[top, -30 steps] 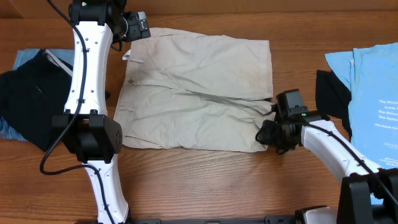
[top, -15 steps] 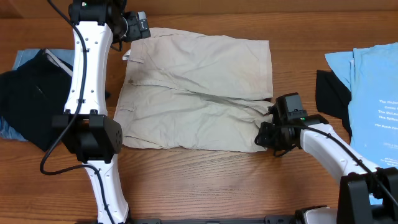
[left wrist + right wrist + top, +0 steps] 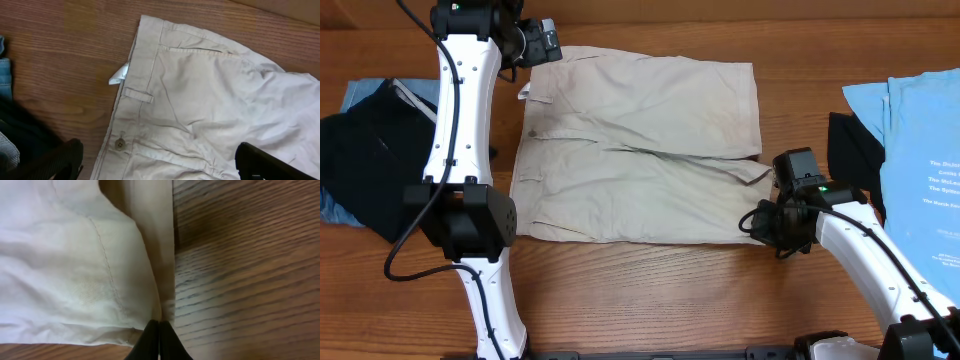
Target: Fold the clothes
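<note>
**Two claws at opposite corners of the beige trousers (image 3: 640,140)**

The wooden counter (image 3: 650,290) carried everything. The beige trousers lay spread flat across its middle, waistband to the left and leg hems to the right, with creases running along the seam between the legs. At the right edge of the counter lay a light blue T-shirt (image 3: 925,130) with white lettering, and a black garment (image 3: 850,150) showed from under its left side. At the left edge a second black garment (image 3: 360,170) was heaped on blue denim (image 3: 365,92).

The left claw (image 3: 542,42) hung above the far left corner of the waistband. Its fingers were spread wide, one at each lower corner of the wrist view, and held nothing. The right claw (image 3: 159,330) sat at the near right corner of the trousers, its fingertips pressed together on the edge of the leg hem, with bare wood just to the right of them.

Beneath the left claw, a slit pocket (image 3: 200,50) ran below the waistband. A white label (image 3: 118,76) poked out past the waistband onto the wood. Close by were a belt loop (image 3: 138,95) and a small button (image 3: 119,144).
</note>
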Robot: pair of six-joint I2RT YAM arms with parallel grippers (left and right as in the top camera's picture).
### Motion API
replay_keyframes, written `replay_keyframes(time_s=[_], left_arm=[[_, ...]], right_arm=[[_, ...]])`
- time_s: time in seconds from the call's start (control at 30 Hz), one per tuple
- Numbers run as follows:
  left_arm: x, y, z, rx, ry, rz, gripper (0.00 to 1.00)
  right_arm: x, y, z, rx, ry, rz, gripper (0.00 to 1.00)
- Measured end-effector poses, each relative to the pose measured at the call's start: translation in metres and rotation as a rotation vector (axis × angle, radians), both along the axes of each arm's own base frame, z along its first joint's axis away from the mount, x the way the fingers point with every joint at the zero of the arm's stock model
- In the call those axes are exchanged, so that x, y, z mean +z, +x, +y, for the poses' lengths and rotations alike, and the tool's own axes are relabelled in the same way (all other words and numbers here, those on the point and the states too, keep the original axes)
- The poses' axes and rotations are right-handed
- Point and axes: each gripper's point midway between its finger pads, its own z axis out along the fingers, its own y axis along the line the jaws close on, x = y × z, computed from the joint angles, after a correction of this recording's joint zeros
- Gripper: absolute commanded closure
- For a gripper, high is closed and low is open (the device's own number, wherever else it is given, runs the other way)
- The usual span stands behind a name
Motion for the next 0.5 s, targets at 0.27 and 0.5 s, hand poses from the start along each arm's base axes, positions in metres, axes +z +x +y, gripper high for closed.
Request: replay_keyframes(time_s=[0.27,0.5], left_arm=[[0.000,0.000,0.000,0.000,0.000,0.000,0.00],[0.000,0.000,0.000,0.000,0.000,0.000,0.00]], right_arm=[[-0.004,-0.002,-0.009,-0.029,-0.049,0.005,0.69],[0.045,0.062,-0.003,-0.001,-0.037,-0.221,0.96]])
